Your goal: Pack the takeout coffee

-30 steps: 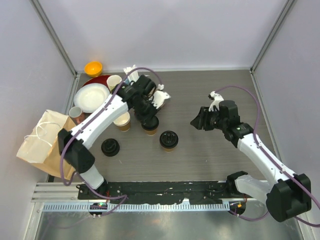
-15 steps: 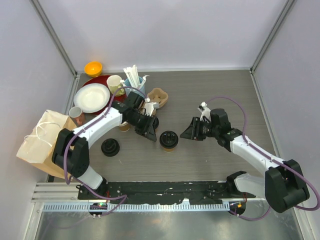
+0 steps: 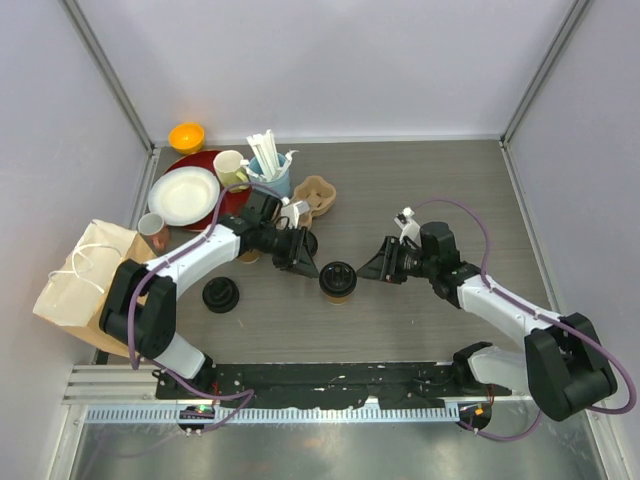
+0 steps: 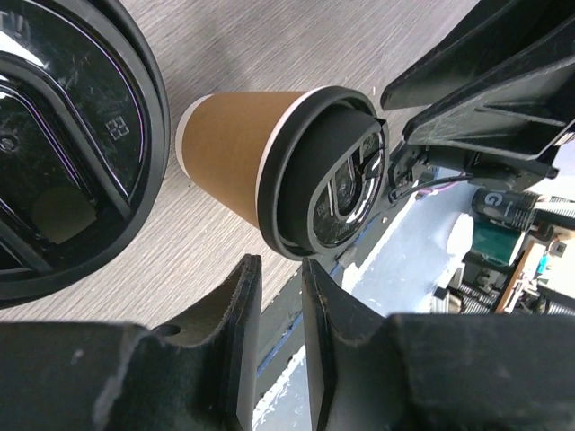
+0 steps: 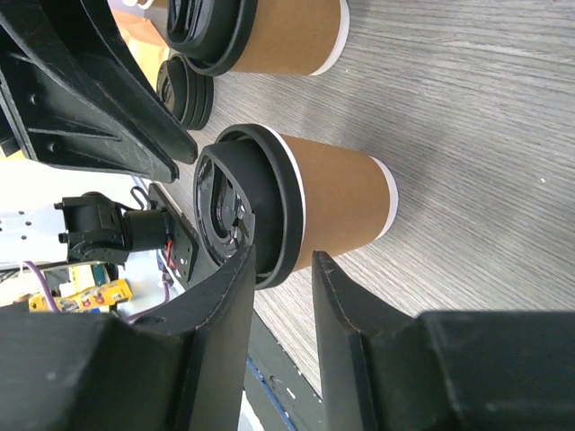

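Fingers of the left end effector (image 4: 280, 266) stand slightly apart on nothing; the right end effector (image 5: 281, 260) likewise gapes empty. Between them, mid-frame in the top view, the takeout coffee cup (image 3: 338, 280) stands on the table (image 3: 430, 190). It is probably light, thin-walled and crushable, so grip the kraft wall gently, below the black lid (image 4: 328, 171). Lid embossing is unreadable; a letter G (image 4: 494, 199) shows beyond.

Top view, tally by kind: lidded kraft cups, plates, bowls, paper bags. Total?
lidded cups: 2
plates: 2
bowl: 1
paper bag: 1
Total: 6
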`<action>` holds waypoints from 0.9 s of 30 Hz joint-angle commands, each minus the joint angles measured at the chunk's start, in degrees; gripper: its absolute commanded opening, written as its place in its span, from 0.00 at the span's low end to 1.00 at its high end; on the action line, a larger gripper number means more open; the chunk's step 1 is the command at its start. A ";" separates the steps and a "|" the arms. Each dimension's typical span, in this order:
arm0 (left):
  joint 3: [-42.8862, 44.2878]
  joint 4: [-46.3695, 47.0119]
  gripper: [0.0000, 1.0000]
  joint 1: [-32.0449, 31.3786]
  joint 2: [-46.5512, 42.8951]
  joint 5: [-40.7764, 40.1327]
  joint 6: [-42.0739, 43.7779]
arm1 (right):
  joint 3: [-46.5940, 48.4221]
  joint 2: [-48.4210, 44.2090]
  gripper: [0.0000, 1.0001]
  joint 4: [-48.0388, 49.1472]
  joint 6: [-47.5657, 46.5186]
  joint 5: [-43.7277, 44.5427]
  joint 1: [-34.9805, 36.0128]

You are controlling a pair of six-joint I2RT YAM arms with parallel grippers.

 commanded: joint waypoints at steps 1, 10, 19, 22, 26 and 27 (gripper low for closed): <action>-0.64 5.24 0.26 0.39 -1.08 2.01 -3.49 | 0.03 0.82 0.36 4.81 1.53 -0.55 0.72; -2.22 7.09 0.23 0.21 0.15 1.48 -5.68 | 0.12 3.02 0.33 4.02 0.83 0.67 1.07; -2.84 8.50 0.24 -0.23 1.82 1.14 -6.21 | 0.38 4.52 0.33 4.63 0.65 0.15 1.07; -2.93 9.11 0.24 -0.23 2.78 0.96 -6.56 | 0.47 4.87 0.33 4.81 0.48 -0.11 1.16; -2.67 9.64 0.24 -0.40 3.40 1.22 -6.83 | 0.47 4.43 0.33 4.81 0.56 0.06 1.25; -2.49 9.64 0.24 -0.49 3.40 1.22 -6.83 | 0.56 4.34 0.33 4.55 0.56 0.06 1.16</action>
